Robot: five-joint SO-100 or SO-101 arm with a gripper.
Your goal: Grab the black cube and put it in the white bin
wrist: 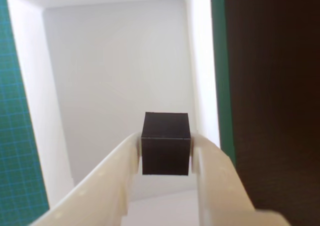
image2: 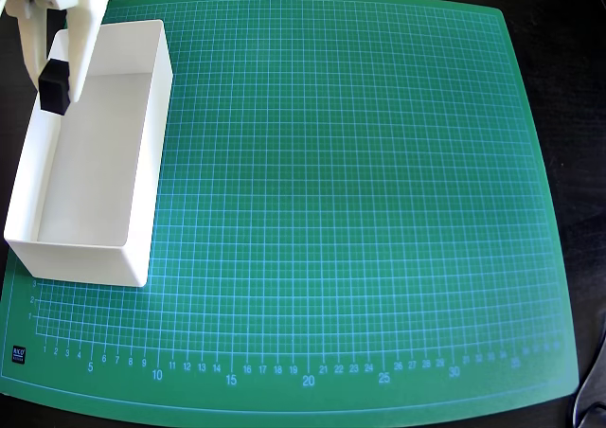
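Note:
The small matte black cube point(wrist: 166, 143) is pinched between my two white fingers, and my gripper point(wrist: 165, 148) is shut on it. It hangs above the flat bottom of the long white bin point(wrist: 35, 101). From overhead, the black cube point(image2: 54, 85) and gripper point(image2: 55, 89) sit over the far end of the white bin point(image2: 147, 177), which stands at the left edge of the mat. The cube looks clear of the bin's floor, held in the air.
A green cutting mat point(image2: 350, 210) with a white grid covers the table, bare to the right of the bin. Dark tabletop point(wrist: 275, 101) lies just beyond the bin's right wall in the wrist view.

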